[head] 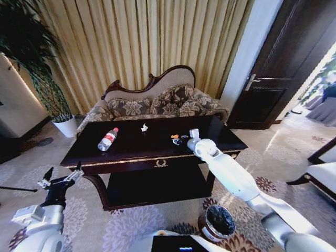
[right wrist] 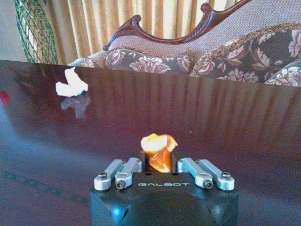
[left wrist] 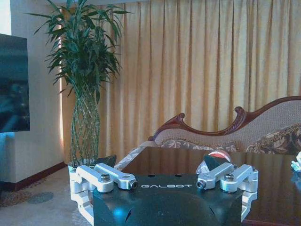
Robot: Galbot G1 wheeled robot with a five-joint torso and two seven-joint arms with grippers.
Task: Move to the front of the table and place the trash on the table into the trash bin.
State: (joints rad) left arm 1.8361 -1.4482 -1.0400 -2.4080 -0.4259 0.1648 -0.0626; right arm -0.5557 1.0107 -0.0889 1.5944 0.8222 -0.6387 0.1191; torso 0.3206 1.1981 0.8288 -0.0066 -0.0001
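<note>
The right pincer (right wrist: 160, 162) is pressed together on the orange scrap (right wrist: 159, 150) at the right-centre of the surface (head: 152, 149). The left pincer (head: 62, 177) hangs spread wide at lower left, off the surface. The bottle (head: 107, 139) lies on its side at centre-left, long axis running diagonally, cap toward upper right; the bin (head: 218, 223) stands at bottom centre-right.

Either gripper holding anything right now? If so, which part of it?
The right gripper has its jaws closed on the lower part of the orange scrap, at the table. The left gripper is open, holding nothing.

Head camera high, looking down over table (head: 152, 149). Left wrist camera low beside table, facing sofa (left wrist: 263, 127). Right wrist camera close over tabletop; all share sofa.
</note>
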